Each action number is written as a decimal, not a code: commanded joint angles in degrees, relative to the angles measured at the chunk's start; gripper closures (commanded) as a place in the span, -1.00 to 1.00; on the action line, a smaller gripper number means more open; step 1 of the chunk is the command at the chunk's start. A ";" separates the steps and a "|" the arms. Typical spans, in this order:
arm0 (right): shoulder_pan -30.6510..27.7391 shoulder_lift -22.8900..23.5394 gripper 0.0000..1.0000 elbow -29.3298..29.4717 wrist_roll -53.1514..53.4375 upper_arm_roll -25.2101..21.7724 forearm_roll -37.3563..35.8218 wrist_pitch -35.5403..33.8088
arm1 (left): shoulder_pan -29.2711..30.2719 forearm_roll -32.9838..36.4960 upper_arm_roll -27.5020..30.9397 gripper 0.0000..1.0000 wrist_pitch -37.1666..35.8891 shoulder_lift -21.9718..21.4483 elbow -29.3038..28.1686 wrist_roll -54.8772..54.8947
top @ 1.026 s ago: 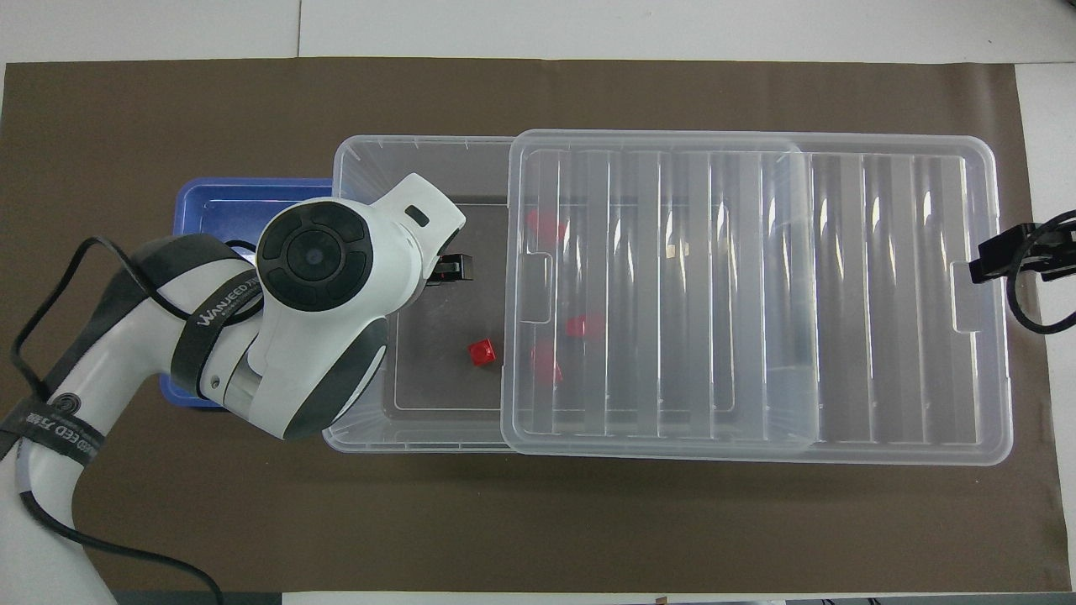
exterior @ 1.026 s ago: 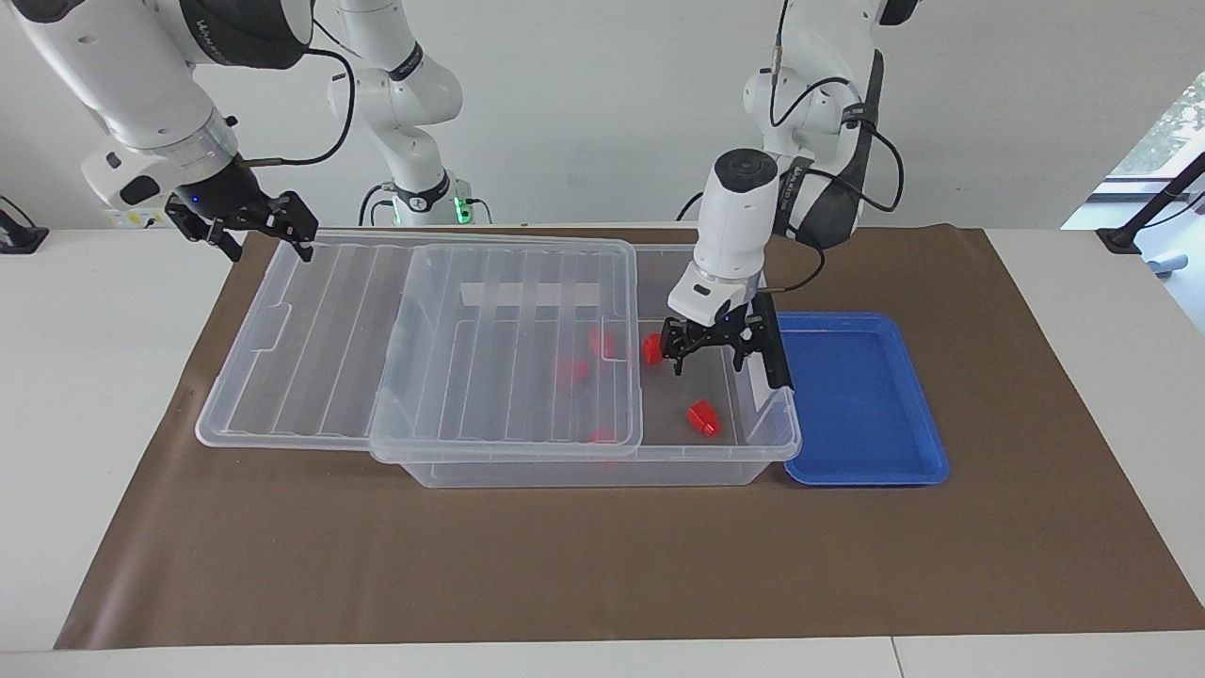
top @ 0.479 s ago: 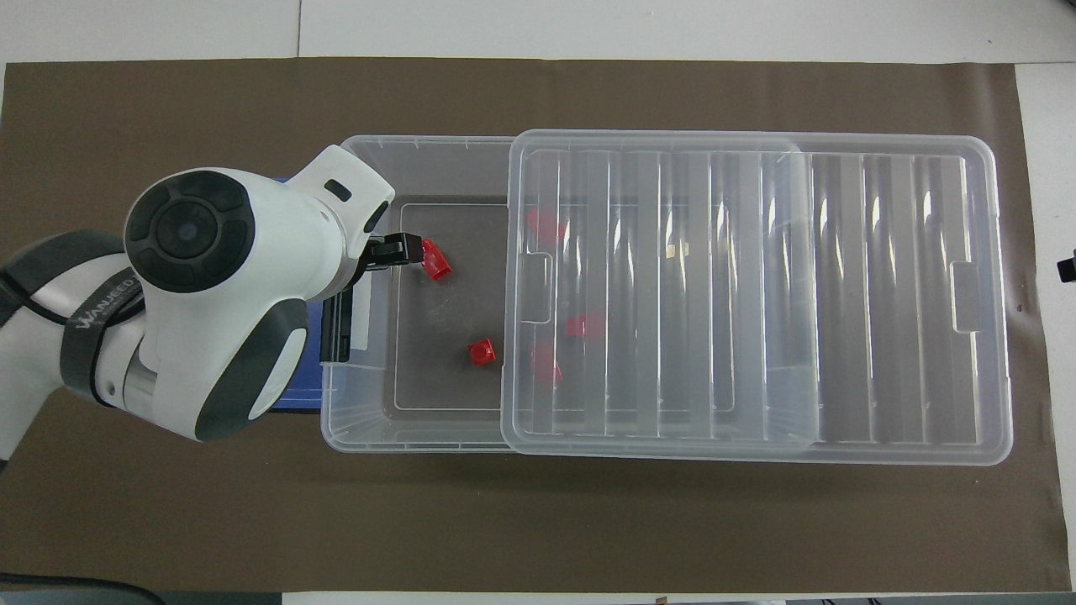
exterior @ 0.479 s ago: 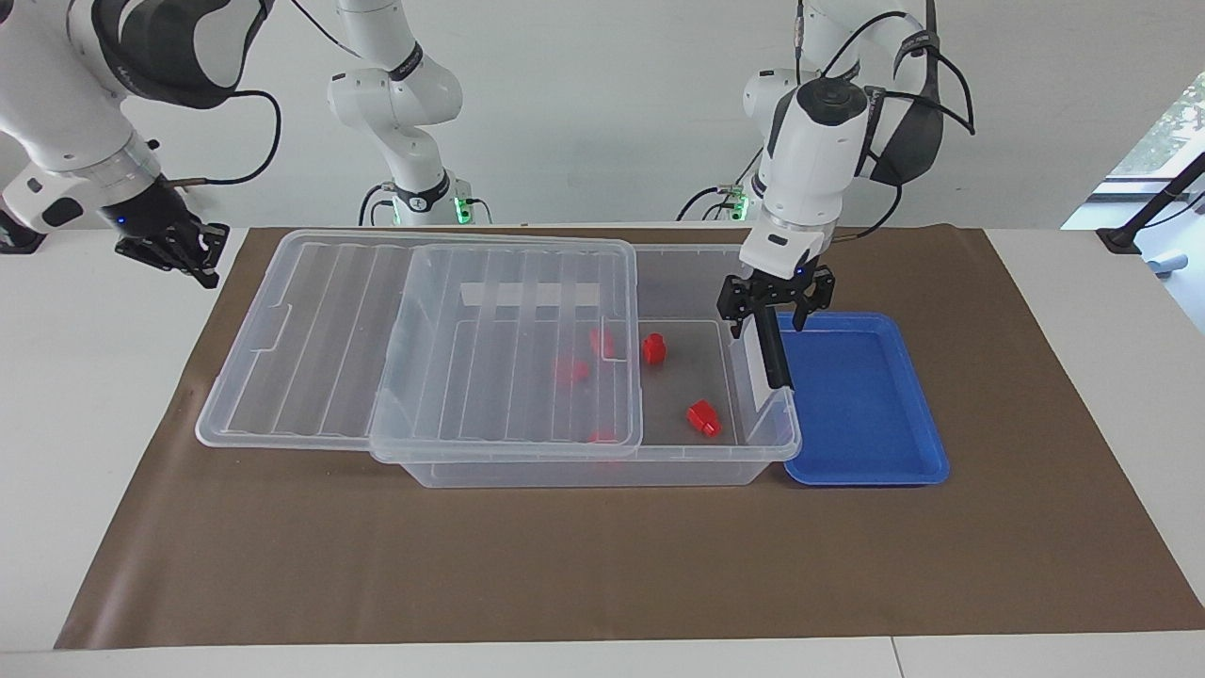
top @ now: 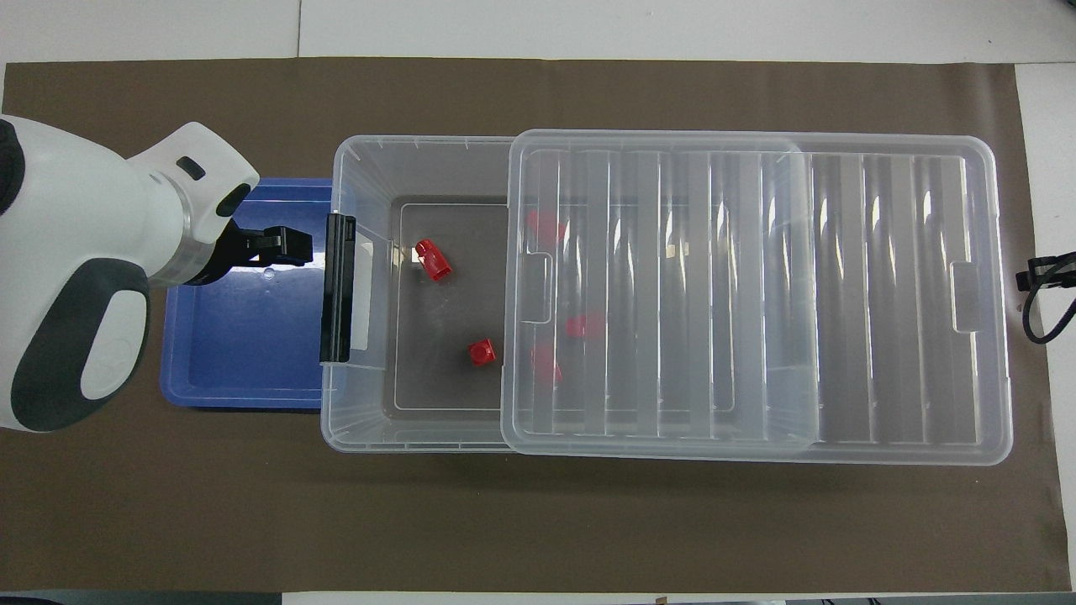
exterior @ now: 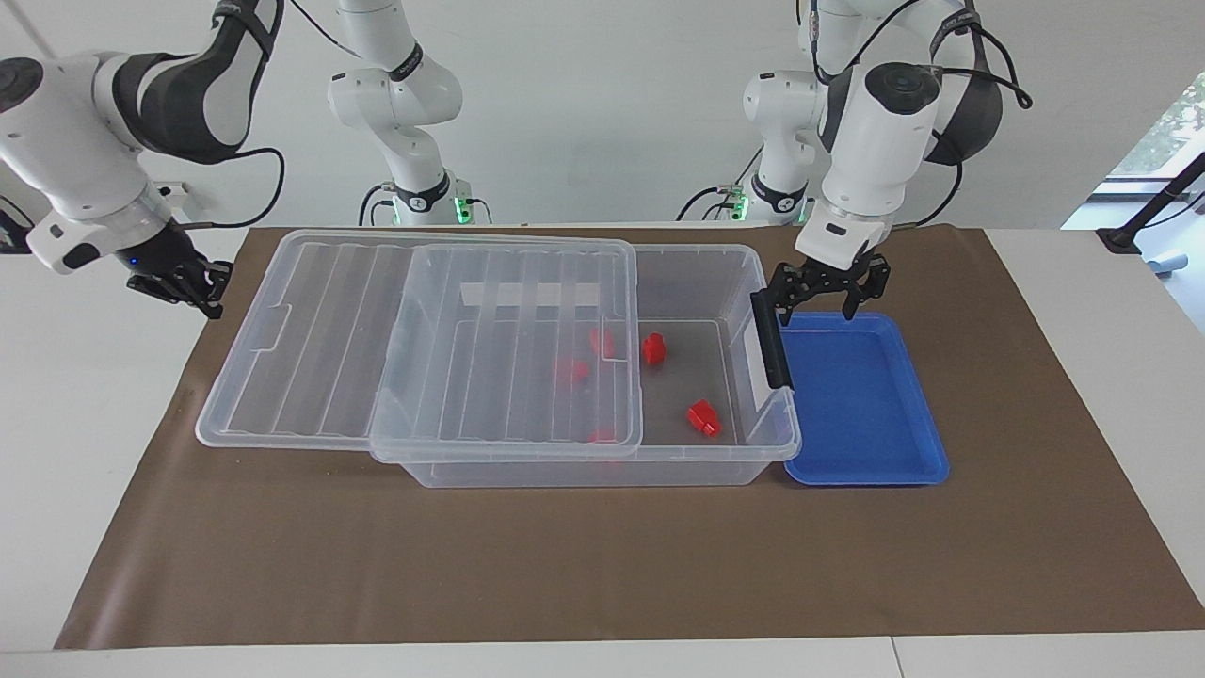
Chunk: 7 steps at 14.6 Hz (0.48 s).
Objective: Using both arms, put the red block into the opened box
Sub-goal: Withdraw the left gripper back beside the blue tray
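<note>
L gripper (exterior: 828,294) was spread over blue tray (exterior: 861,471); R gripper (exterior: 179,285) pressed together, empty; red block (exterior: 653,348) sat in box (exterior: 602,471)

Pretty bright, even indoor lighting from above in both views, shadows soft and short. The clear lid (top: 756,286) catches small white glare streaks on its ribs. Daylight blows out a window at the facing view's edge. Everything's sharp, no obvious blur.

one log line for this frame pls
left gripper: open, empty, over blue tray | right gripper: shut, off the mat's end | red block: in box | lid: slid part-open
</note>
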 commanded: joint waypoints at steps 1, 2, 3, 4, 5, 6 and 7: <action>-0.14 -0.56 1.00 -2.00 -0.46 0.50 0.29 2.60 | 3.03 -2.70 0.05 -1.00 -4.29 -0.42 2.91 5.87; -0.14 -0.55 1.00 -3.05 -0.55 0.50 0.29 3.92 | 3.03 -2.71 1.35 -1.00 -5.52 -0.42 4.14 7.28; -0.14 -0.55 1.00 -3.49 -0.63 0.50 0.29 4.37 | 3.03 -2.71 2.59 -1.00 -7.10 -0.42 5.37 8.60; -0.23 -0.55 1.00 -3.58 -0.55 0.50 0.29 4.37 | 3.03 -2.80 2.95 -1.00 -8.51 -0.42 6.52 10.44; -0.14 -0.55 1.00 -3.58 -0.55 0.50 0.29 4.37 | 3.03 -2.80 4.43 -1.00 -9.74 -0.42 7.57 12.46; -0.14 -0.55 1.00 -3.58 -0.46 0.68 0.29 4.37 | 3.03 -2.80 5.49 -1.00 -10.71 -0.42 8.19 14.05; -0.14 -0.55 1.00 -3.58 -0.29 1.11 0.38 4.37 | 3.03 -2.80 5.67 -1.00 -11.41 -0.42 8.63 15.37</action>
